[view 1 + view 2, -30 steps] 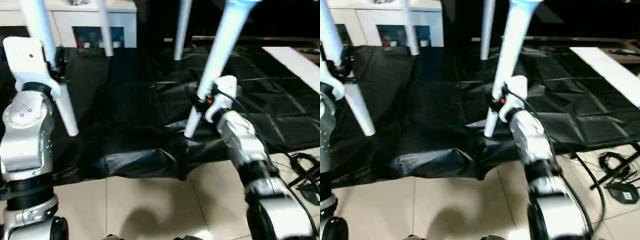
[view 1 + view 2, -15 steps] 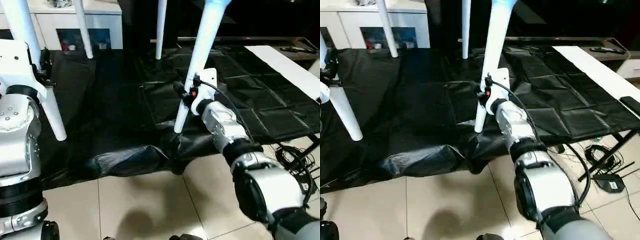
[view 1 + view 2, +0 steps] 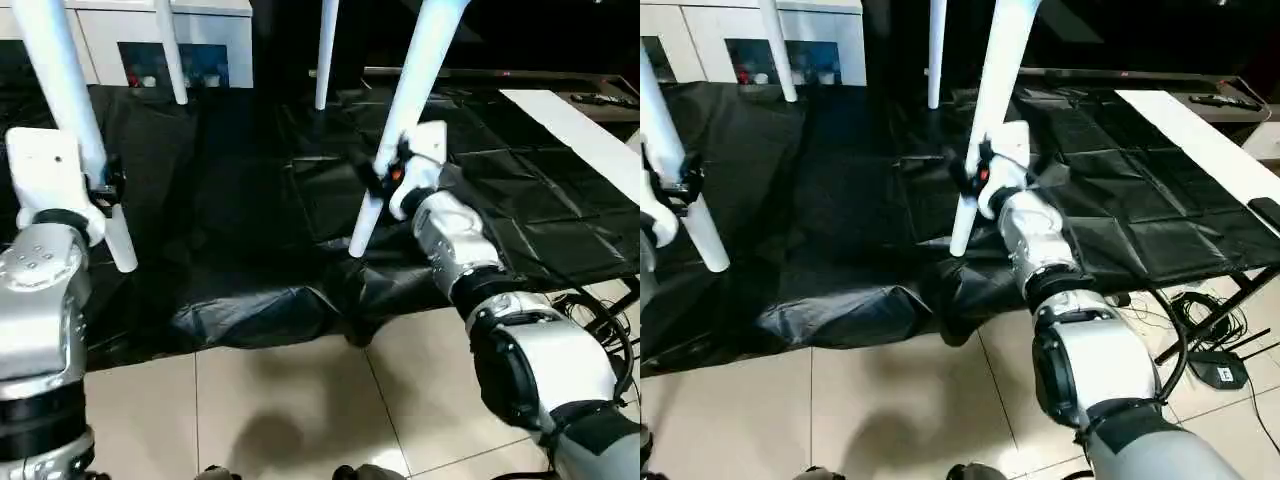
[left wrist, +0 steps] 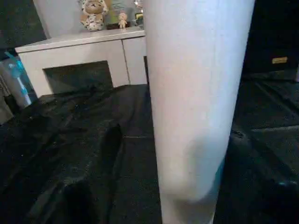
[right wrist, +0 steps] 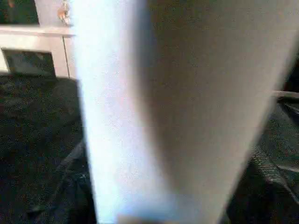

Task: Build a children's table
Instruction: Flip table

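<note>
1. Legs of the children's table hang into the head views from above, narrow ends down. The near left leg [image 3: 70, 110] and near right leg [image 3: 405, 95] are at the front, and the two far legs [image 3: 170, 50] are behind.
2. Their tips lie over the black-draped surface [image 3: 250, 200]. Whether they rest on it or hang just above it cannot be told.
3. The left tool [image 3: 105, 190] is against the near left leg low down. The right tool [image 3: 385, 178] is against the near right leg, also low. Whether either is clamped or slack on its leg cannot be told.
4. Judged by look, the legs are stiff, light plastic tubes, smooth and tapered, so a grip could slide toward the thin end.
5. A hold higher up, where the tube is thicker, would likely give less leverage on the sockets and better control of the table.
</note>
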Available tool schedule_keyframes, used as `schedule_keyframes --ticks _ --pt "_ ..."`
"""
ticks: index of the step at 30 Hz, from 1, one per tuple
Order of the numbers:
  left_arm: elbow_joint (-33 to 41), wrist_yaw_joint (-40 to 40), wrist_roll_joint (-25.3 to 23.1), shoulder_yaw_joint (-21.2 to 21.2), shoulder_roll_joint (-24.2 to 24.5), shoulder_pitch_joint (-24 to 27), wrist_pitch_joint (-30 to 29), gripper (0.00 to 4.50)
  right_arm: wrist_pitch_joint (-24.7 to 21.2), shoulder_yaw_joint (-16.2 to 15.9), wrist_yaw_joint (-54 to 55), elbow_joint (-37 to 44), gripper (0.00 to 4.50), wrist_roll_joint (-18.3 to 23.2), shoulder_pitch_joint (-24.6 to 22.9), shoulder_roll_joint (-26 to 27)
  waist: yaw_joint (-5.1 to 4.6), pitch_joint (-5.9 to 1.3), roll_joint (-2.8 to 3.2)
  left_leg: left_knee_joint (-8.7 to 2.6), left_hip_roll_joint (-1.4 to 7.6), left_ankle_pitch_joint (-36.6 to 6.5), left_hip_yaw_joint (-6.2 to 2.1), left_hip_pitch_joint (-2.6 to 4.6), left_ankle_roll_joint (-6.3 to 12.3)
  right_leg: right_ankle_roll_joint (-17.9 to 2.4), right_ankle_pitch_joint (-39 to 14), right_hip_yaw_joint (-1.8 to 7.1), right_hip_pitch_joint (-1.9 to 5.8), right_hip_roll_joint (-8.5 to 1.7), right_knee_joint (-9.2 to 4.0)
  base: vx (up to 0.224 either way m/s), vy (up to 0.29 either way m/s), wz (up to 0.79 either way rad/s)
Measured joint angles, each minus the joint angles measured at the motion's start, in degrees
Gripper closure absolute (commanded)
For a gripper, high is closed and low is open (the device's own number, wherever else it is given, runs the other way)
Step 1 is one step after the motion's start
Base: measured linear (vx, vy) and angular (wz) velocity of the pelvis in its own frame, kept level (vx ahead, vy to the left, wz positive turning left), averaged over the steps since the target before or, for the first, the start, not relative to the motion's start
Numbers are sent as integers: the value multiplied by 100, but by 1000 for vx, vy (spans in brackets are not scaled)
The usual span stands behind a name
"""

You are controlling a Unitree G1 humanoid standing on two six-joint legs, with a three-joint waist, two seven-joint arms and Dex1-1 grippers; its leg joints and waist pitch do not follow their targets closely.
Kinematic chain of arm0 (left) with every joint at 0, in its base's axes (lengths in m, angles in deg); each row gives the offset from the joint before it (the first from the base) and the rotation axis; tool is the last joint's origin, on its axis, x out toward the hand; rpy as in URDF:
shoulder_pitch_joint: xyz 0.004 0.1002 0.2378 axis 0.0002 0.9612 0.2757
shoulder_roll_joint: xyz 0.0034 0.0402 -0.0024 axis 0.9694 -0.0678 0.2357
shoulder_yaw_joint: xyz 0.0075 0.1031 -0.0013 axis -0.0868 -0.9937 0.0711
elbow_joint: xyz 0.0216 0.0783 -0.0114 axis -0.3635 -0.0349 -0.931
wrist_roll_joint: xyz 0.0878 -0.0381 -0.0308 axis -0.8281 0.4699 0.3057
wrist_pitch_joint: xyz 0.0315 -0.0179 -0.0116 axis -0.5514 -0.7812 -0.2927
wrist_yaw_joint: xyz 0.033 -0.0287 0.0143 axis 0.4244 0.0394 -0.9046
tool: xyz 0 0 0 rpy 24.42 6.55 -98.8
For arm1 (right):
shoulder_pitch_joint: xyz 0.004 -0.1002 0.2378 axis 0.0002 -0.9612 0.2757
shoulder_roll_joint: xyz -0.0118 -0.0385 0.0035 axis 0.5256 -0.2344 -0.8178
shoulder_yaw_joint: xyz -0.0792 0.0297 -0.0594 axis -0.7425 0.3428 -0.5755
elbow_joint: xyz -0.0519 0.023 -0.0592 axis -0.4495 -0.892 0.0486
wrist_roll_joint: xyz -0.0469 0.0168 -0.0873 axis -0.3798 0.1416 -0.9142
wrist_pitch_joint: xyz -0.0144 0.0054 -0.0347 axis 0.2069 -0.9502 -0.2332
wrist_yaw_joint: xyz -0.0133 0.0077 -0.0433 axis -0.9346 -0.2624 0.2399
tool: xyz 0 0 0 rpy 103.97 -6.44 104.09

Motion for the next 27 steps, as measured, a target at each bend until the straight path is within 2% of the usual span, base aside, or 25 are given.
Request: schedule_keyframes --ticks 4,8,11,15,17,21,23,27 --pt "329 -89 4 63 -202 318 6 24 314 84 -284 85 77 74 -80 -1 7 0 0 -2 0 0 1 0 0 -3 26 1 1 0 1 0 0 0" --pt "524 -173 12 29 -452 711 102 0 645 112 -306 327 44 78 -310 -11 59 -2 -3 -7 3 -1 2 -1 -1 -2 27 0 1 2 1 0 0 0" --pt "652 -185 50 -39 -725 1103 536 0 844 162 -521 776 44 170 -673 -6 144 1 6 -12 4 -2 4 -2 -3 -1 27 1 3 4 -6 0 0 0" --pt "667 -193 287 0 -1193 1367 1247 0 962 188 -800 1426 44 316 -1149 40 199 3 11 -18 5 -2 6 -2 -3 -1 27 6 14 6 -9 0 0 0" --pt "703 -151 477 -3 -1431 1541 1656 0 1030 95 -826 2138 44 326 -1657 82 235 3 25 -23 6 -3 8 0 -3 9 21 8 25 6 -17 0 0 0" --pt "918 298 858 -197 -1572 1992 2084 0 984 34 -542 3338 44 325 -2623 135 272 25 71 -28 5 -4 7 -2 -6 18 17 9 26 8 -26 0 0 0" --pt "1148 427 867 -422 -1576 2302 2317 0 868 0 -307 4298 44 313 -3283 214 272 25 121 -29 4 -10 6 1 -12 30 12 16 30 12 -34 0 0 0" --pt "1189 374 616 -684 -1657 2637 2468 0 385 -60 61 5761 44 298 -4283 401 196 -2 208 -51 8 -12 -1 7 -16 52 8 20 32 30 -61 0 0 0"
